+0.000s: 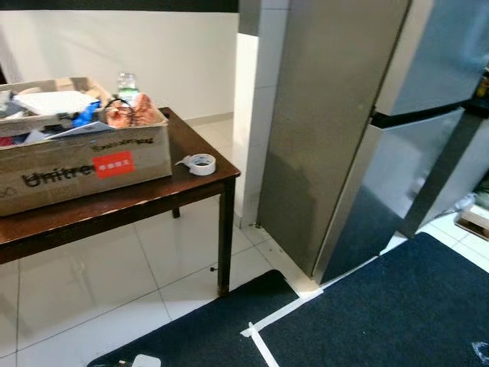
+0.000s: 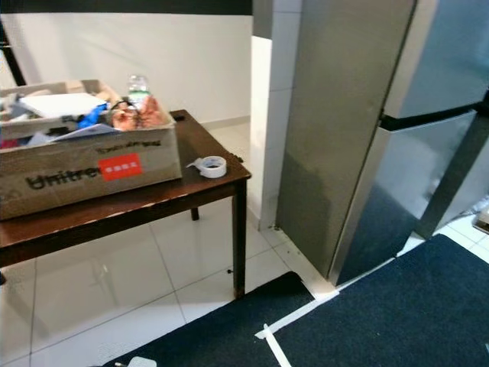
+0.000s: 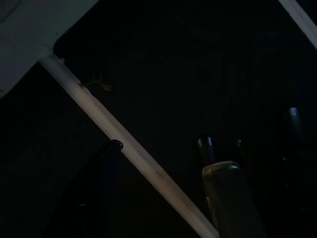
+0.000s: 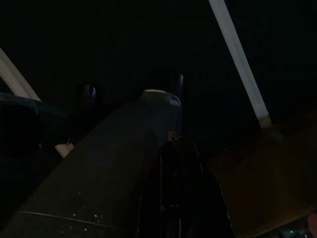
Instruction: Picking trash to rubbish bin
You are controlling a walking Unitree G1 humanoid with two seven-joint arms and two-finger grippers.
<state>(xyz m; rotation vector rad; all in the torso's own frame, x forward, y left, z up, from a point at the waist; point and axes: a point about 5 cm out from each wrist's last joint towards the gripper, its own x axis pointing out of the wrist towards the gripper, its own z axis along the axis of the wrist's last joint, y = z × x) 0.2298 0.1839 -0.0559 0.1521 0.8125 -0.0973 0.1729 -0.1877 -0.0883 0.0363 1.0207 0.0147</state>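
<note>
One tape roll [image 1: 201, 164] on table [image 1: 114, 210]

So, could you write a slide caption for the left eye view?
Cardboard box and tape roll on a wooden table, beside a steel fridge.

Head eyes downward on table [image 1: 114, 206]; wrist cameras facing dark mat [image 3: 198, 74]

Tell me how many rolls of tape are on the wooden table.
1. The roll of tape lies on the wooden table near its front right corner, beside the cardboard box. Others may be hidden inside the box.
</note>
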